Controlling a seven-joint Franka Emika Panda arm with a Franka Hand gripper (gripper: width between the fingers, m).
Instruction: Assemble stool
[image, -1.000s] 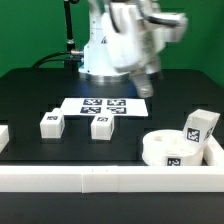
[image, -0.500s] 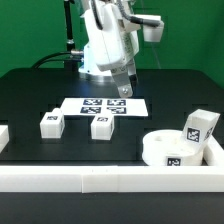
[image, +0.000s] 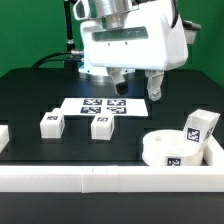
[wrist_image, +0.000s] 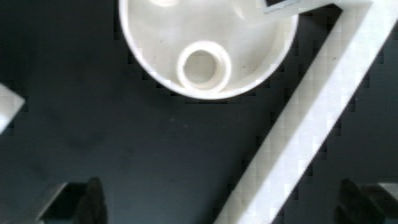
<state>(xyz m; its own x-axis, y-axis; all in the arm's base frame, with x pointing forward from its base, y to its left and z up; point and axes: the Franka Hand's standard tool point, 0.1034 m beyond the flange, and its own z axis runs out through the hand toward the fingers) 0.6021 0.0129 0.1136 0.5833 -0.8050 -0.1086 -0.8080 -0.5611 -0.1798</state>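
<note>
white seat (wrist_image: 164, 25) oval socket (wrist_image: 201, 68) shows in both views; exterior adds three legs (image: 51, 124); hand (image: 138, 86) apart.

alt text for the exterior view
An open claw hangs over a black table, near the marker board. Two stool legs lie in front of it; the round seat and a third leg sit at the exterior view's right, inside a white rail.

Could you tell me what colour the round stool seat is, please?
The seat is white, with a black-and-white tag on its side; the exterior view shows it best.
</note>
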